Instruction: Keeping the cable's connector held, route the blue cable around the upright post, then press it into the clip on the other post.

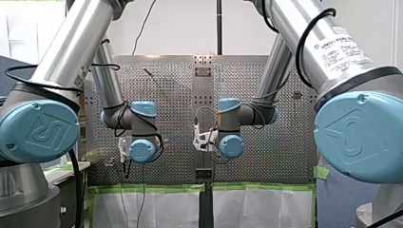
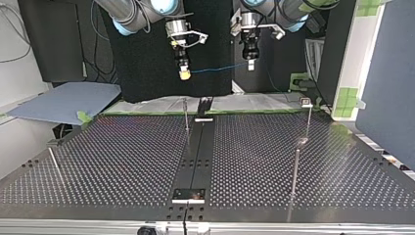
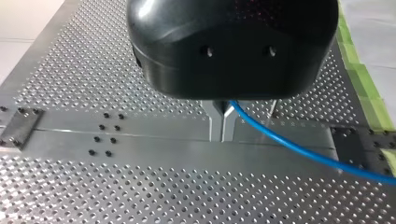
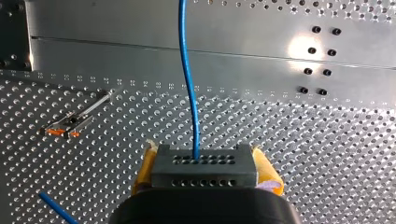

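My right gripper point(image 2: 184, 73), with yellow pads point(image 4: 266, 173), clamps the dark grey plastic connector point(image 4: 204, 167) with rows of holes. The thin blue cable point(image 4: 189, 84) runs straight out of the connector's face, ahead of the gripper. My left gripper point(image 3: 222, 120) has its metal fingers point(image 3: 215, 122) pressed nearly together, pinching the cable, which trails off beside it. In the top view the cable spans the air between both grippers, well above the perforated metal table point(image 2: 122, 161). A thin upright metal post point(image 2: 186, 117) and a clip-topped post point(image 2: 308, 120) stand apart from the cable.

Front view high behind, top view low opposite, wrist views close over shared table point(image 2: 122, 161).
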Motion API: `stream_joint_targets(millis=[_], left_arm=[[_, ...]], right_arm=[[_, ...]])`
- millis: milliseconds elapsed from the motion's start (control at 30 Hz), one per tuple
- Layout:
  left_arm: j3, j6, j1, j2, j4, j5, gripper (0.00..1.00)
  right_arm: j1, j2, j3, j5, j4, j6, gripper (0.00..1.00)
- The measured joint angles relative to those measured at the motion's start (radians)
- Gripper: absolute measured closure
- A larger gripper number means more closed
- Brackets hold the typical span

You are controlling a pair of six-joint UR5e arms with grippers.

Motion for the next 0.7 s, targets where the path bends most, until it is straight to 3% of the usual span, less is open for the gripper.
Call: stream_joint_targets(millis=[300,700], left_arm=[[-0.002,0.001,0.013,-0.007,-0.056,0.000,1.00],[-0.002,0.001,0.013,-0.008,-0.065,0.000,1.00]], right_arm=[[-0.001,0.000,0.000,0.000,0.000,0.000,1.00],[-0.001,0.000,0.000,0.000,0.000,0.000,1.00]])
